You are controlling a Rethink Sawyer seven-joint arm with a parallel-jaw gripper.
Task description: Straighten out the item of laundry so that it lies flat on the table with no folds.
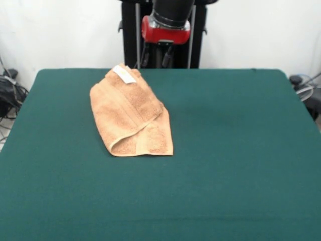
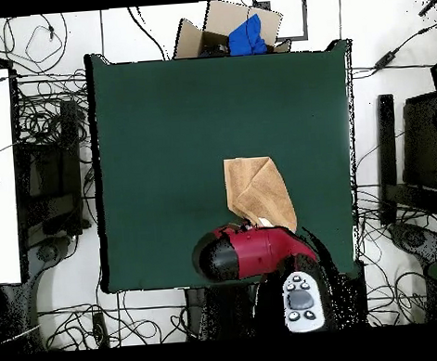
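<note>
My gripper (image 1: 159, 56) is hanging just above the far rim of the dark green felt-covered tabletop (image 1: 241, 150), tucked under my red and black arm (image 1: 167, 22). From the front only a few dark parts show below the red collar, and from overhead the arm's bulk is covering it completely, so I cannot tell how it is set; nothing appears to be in it.

Closest to the gripper, just beside it and a little toward the table's middle, the small peach-orange terry towel (image 1: 131, 111) is lying on the cloth. Its end with the small white tag (image 1: 124, 74) is the part sitting nearest me, almost under my wrist. I am judging that the towel is lying this way because it is folded over itself: one layer is draped across another, and at the end away from me a corner flap is turning under, leaving a curved hem and a woven band showing. Seen from above it is reading as a narrow, slanted wedge (image 2: 258, 193) rather than a square, so the job is not yet done.

I am holding the arm drawn back and upright over the table's edge. Beyond the towel, the rest of the green surface is stretching away from me.
</note>
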